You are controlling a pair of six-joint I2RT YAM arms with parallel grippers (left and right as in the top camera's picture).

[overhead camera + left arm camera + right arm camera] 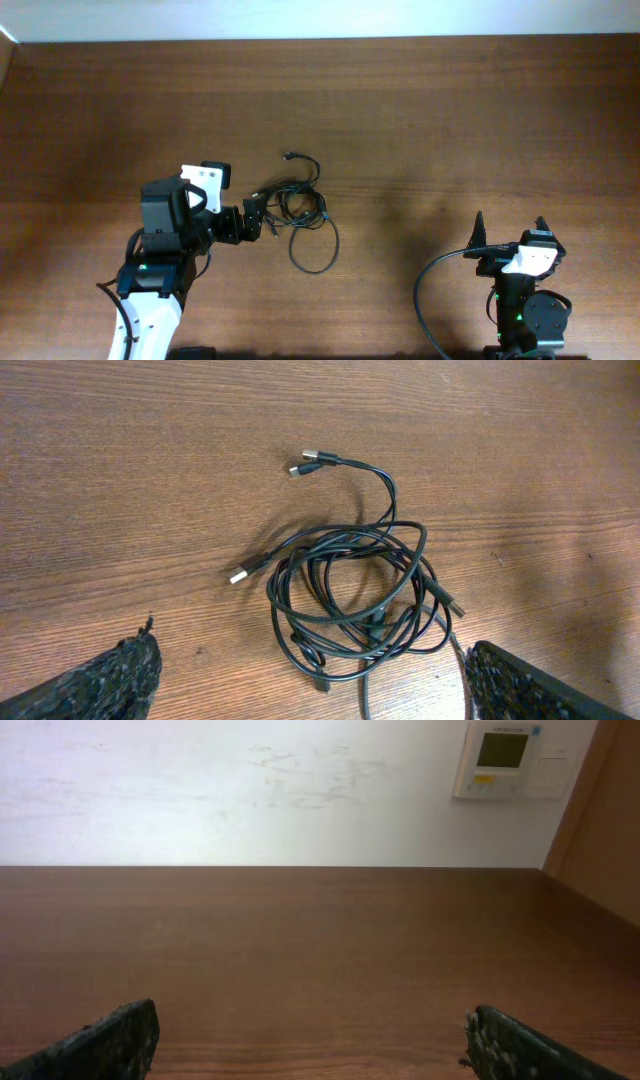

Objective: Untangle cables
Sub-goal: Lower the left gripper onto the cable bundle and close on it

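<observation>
The cables (303, 205) are at least three thin black cords tangled in a loose coil at the table's middle. One plug end (289, 156) reaches toward the back and a loop (318, 252) trails to the front. In the left wrist view the coil (350, 585) lies between and just ahead of my fingers, with plug ends (312, 461) at the top and another (238, 575) on the left. My left gripper (258, 216) (312, 660) is open, at the coil's left edge, holding nothing. My right gripper (510, 224) (310, 1030) is open and empty, far to the right of the cables.
The wooden table (450, 110) runs back to a white wall (250, 790) that carries a thermostat panel (505, 758). A thick black wire (430, 290) curves by the right arm's base. A wooden panel (610, 830) stands at the right.
</observation>
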